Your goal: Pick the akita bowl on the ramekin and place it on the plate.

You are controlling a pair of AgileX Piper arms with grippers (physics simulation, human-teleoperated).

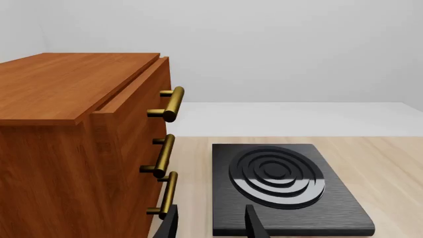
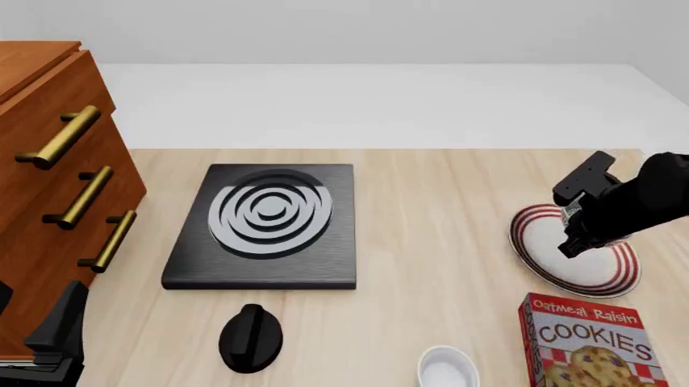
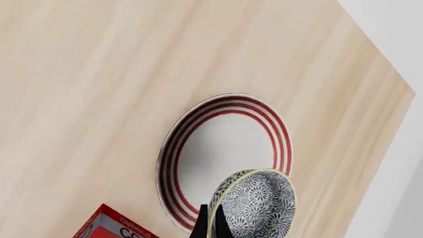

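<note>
The plate [image 2: 603, 274] lies flat on the table [image 2: 431, 210] at the right side, and its white centre holds nothing. The bowl [image 3: 254, 206] hangs above the plate's right rim, tipped on its side so that its dark patterned outside faces the right wrist camera. The right gripper [image 3: 210, 225] is pinched narrow on the bowl's rim, one finger to each side of the wall. In the front view the bowl itself is hidden behind the dark right arm. The ramekin [image 2: 448, 371] stands upright near the front edge of the table, left of the cookie box [image 2: 592, 343], with nothing in it or on it.

The right arm reaches in from the right and bends down over the plate, its wrist pointing steeply at the table. The left gripper [image 1: 211, 225] sits low at the front left corner, beside the wooden cabinet [image 1: 73, 148], its fingers spread apart and holding nothing. It points level across the table toward the black burner [image 1: 281, 183]. A black knob [image 2: 251, 337] rests in front of the burner.
</note>
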